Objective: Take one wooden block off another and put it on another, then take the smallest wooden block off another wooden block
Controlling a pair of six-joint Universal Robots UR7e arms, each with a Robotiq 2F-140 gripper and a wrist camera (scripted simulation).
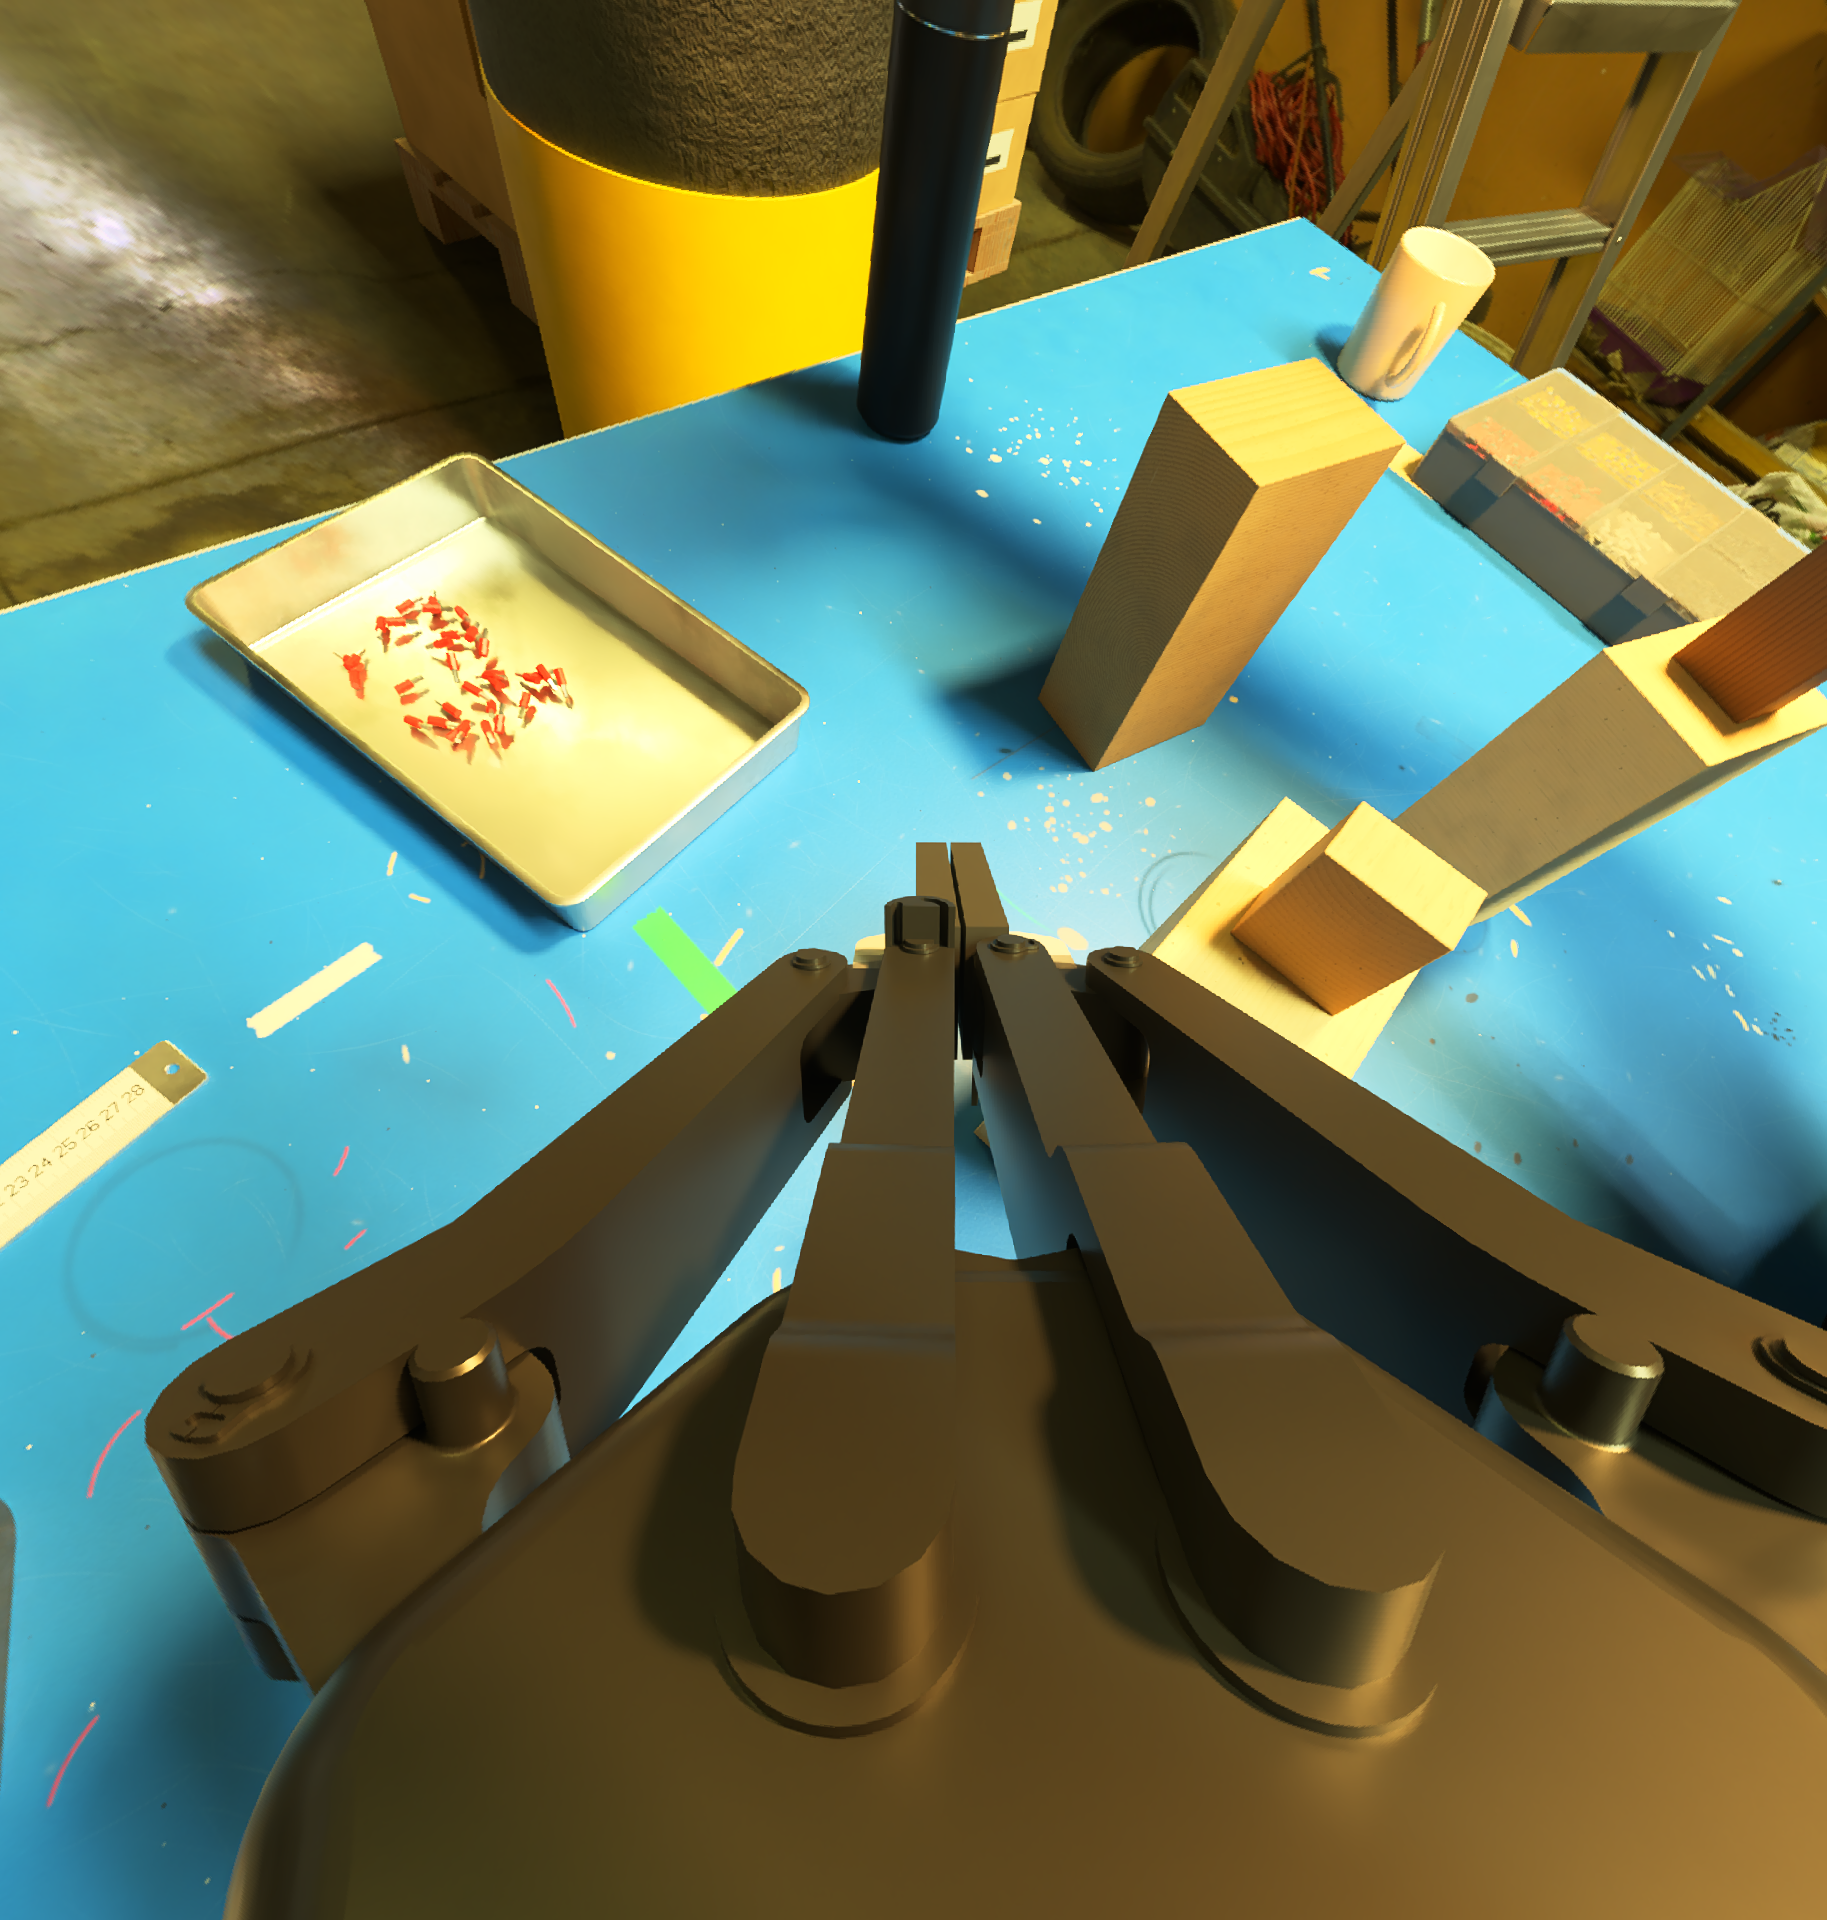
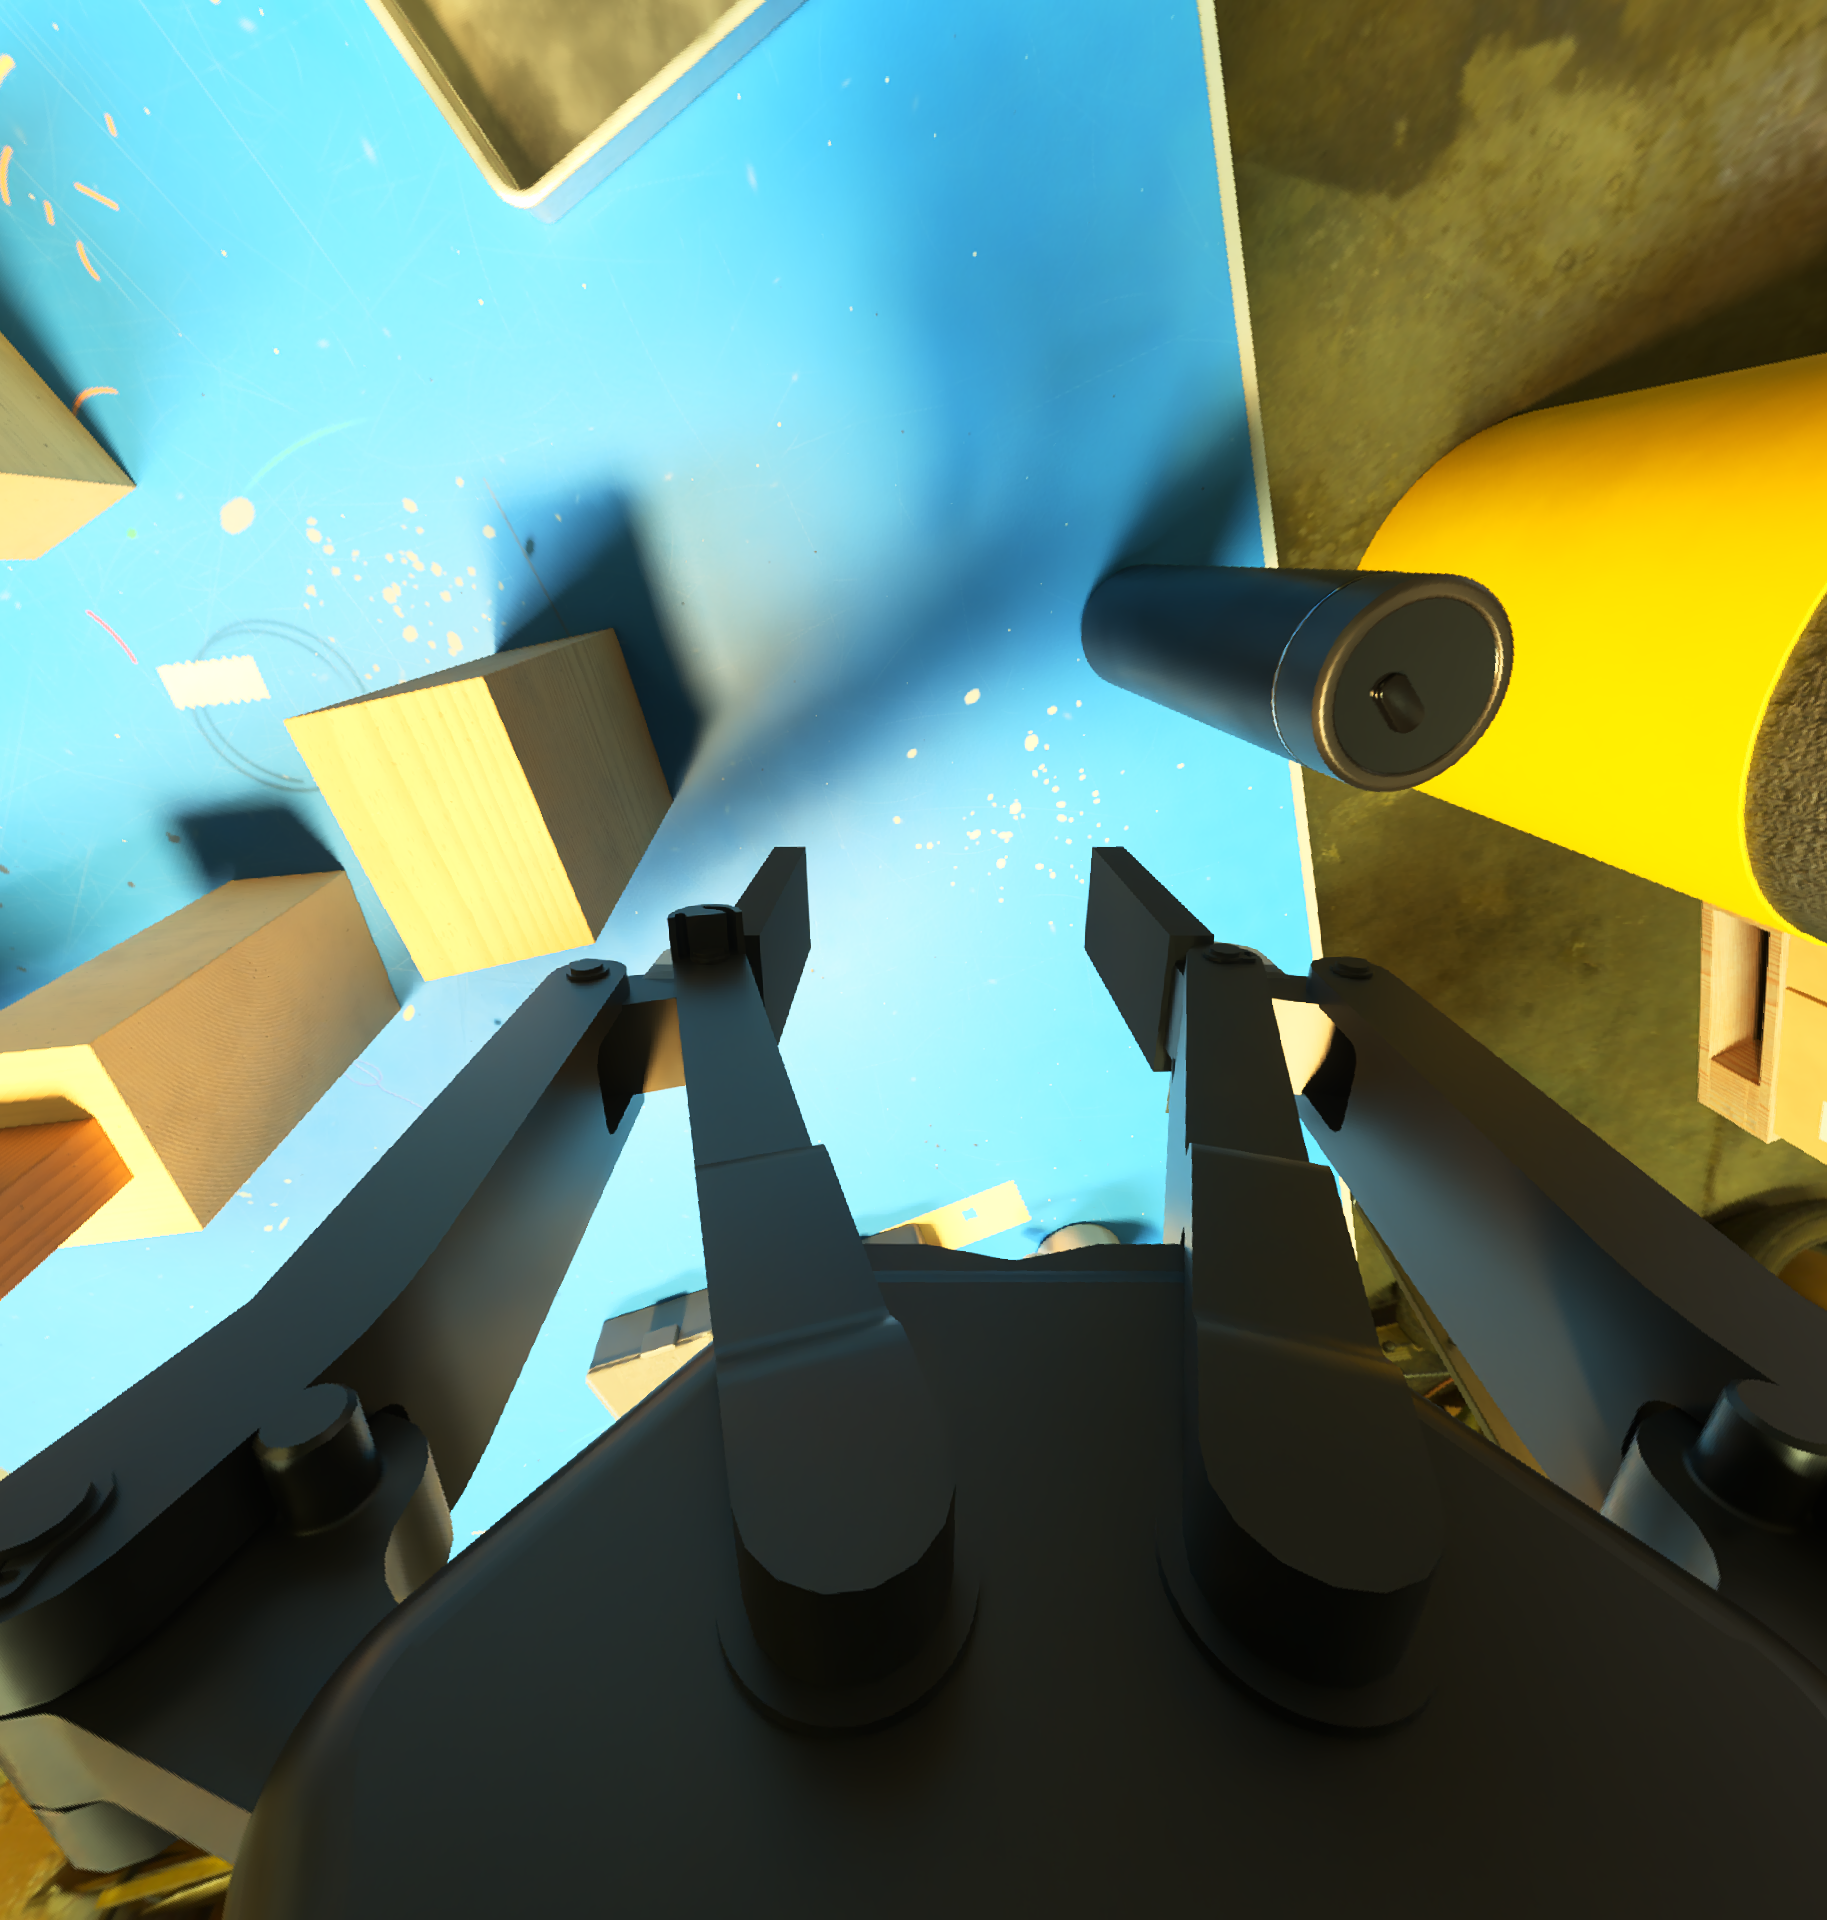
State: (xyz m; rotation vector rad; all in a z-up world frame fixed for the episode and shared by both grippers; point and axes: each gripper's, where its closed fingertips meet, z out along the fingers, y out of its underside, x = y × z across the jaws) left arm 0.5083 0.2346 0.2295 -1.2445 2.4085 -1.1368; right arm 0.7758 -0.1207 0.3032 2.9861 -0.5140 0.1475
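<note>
Left end effector (image 1: 950, 868) pressed together empty above blue worktop (image 1: 867, 582), right end effector (image 2: 945, 914) spread empty; small pale wooden block (image 1: 1356, 904) atop flat pale slab (image 1: 1215, 935), liable to slide if nudged sideways.

Table (image 1: 265, 831) bright blue, pale speckles, pink scratches. Tray (image 1: 680, 634) silver, red bits (image 1: 462, 675) inside. Tall block (image 1: 1210, 561) pale wood, fine grain lines. Small block (image 1: 1356, 904) light tan. Leaning block (image 1: 1782, 634) reddish-brown, striped. Cylinder (image 1: 919, 208) black. Drum (image 1: 680, 270) yellow. Cup (image 1: 1418, 307) white.
</note>
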